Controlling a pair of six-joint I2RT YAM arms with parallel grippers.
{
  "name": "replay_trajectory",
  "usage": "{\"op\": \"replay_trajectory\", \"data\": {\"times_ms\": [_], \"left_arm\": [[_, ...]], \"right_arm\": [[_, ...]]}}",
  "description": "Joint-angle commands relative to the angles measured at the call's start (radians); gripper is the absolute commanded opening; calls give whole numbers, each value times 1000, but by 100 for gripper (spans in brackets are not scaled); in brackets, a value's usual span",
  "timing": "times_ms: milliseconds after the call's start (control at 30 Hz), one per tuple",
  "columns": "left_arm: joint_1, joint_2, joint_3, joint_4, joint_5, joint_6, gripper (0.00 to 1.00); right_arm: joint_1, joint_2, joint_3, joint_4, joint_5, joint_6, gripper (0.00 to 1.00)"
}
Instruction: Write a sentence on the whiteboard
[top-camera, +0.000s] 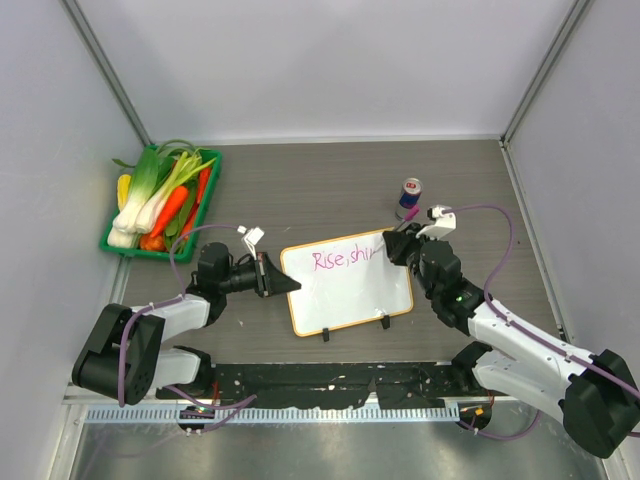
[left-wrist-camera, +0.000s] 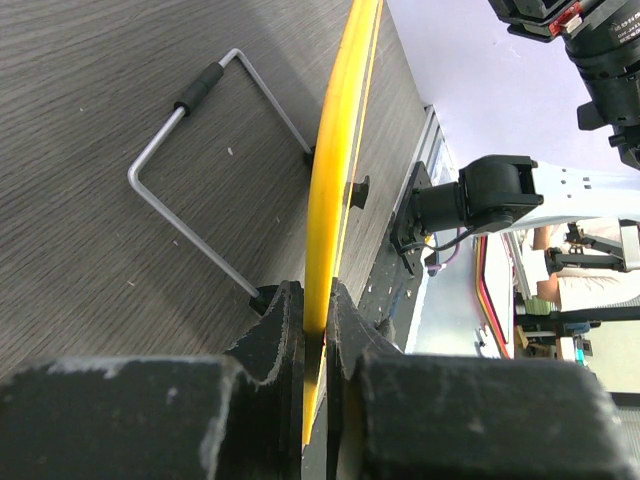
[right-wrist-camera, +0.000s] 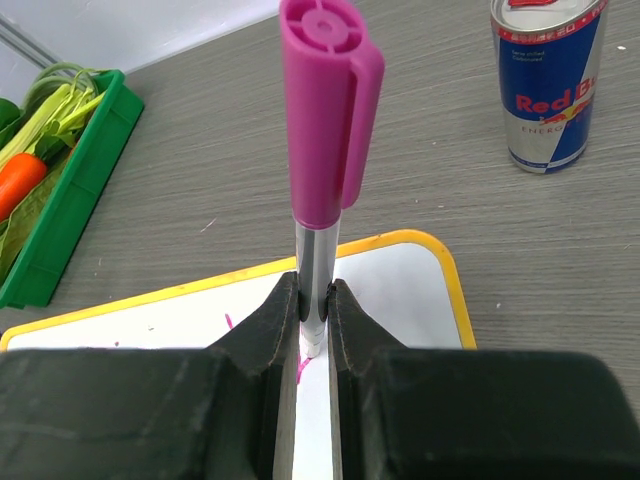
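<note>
Whiteboard (top-camera: 350, 290) is sitting near the middle of the counter, closer to its near edge, with the sentence (top-camera: 342, 259) running along its far side. Left gripper (left-wrist-camera: 315, 302) is pinching the board's left frame edge. Right gripper (right-wrist-camera: 313, 292) is clamping an upright pink marker (right-wrist-camera: 322, 150) — tip down over the board's far-right corner, a drink can (top-camera: 410, 197) standing just beyond toward the far edge.

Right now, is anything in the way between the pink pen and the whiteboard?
Nothing visible. The right jaws hold the marker upright, tip down at the whiteboard near its far right corner. The can stands off the board, behind it.
</note>
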Motion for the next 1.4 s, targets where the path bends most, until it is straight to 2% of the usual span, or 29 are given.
{"op": "replay_trajectory", "data": {"times_ms": [0, 933, 1367], "left_arm": [[0, 12, 4, -54, -92, 72, 0], [2, 11, 3, -55, -93, 72, 0], [0, 8, 3, -55, -93, 72, 0]], "right_arm": [[-8, 9, 33, 33, 70, -18, 1], [-13, -72, -42, -70, -21, -2, 1], [-11, -115, 47, -41, -9, -3, 1]]}}
